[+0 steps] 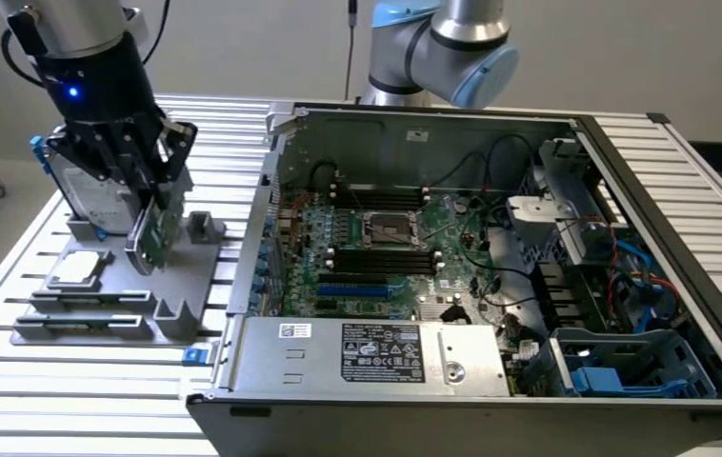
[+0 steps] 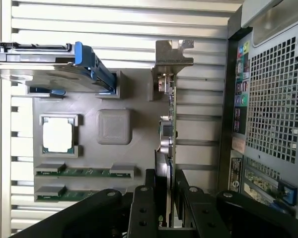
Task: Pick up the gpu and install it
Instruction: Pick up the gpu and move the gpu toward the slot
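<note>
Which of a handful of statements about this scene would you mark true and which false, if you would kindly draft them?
1. The gripper is closed on the gpu. True.
2. The gpu is seated on the motherboard. False: it is held at the grey parts tray, outside the computer case.
3. The computer case is open, with the motherboard exposed. True.
4. The hard drive with blue rails lies inside the case. False: it stands in the parts tray.
5. A processor chip sits in a tray pocket. True.

Gpu (image 1: 147,238) between fingers (image 1: 164,193) at gray fixture (image 1: 178,320)
</note>
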`<state>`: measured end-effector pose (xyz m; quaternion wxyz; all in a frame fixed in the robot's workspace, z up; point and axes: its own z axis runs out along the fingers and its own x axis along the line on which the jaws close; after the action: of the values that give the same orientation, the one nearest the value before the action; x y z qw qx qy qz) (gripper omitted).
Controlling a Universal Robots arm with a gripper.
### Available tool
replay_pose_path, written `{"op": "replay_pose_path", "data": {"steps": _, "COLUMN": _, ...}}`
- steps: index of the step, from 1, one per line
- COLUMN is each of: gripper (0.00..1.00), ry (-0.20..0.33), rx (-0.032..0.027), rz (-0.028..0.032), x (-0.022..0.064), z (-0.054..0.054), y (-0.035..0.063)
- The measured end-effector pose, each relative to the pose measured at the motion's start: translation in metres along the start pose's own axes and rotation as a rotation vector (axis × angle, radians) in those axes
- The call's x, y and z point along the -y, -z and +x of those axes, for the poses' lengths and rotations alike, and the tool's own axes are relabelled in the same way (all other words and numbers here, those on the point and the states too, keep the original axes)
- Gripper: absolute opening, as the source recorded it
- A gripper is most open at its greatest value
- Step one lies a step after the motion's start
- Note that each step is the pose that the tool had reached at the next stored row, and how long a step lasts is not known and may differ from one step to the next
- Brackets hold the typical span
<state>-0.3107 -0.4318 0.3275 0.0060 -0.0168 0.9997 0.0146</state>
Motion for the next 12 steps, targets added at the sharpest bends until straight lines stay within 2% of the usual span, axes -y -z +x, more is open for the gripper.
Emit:
{"op": "replay_pose_path", "data": {"steps": 4, "gripper": 0.27, "ry": 0.000, "rx": -0.0014, "rz": 0.0001, "x": -0.0003, "z": -0.006, "y": 0.0181}}
{"op": "replay_pose_path", "data": {"steps": 12, "gripper": 0.27, "ry": 0.000, "rx": -0.0102, "rz": -0.0003, "x": -0.0004, "z": -0.035, "y": 0.0541}}
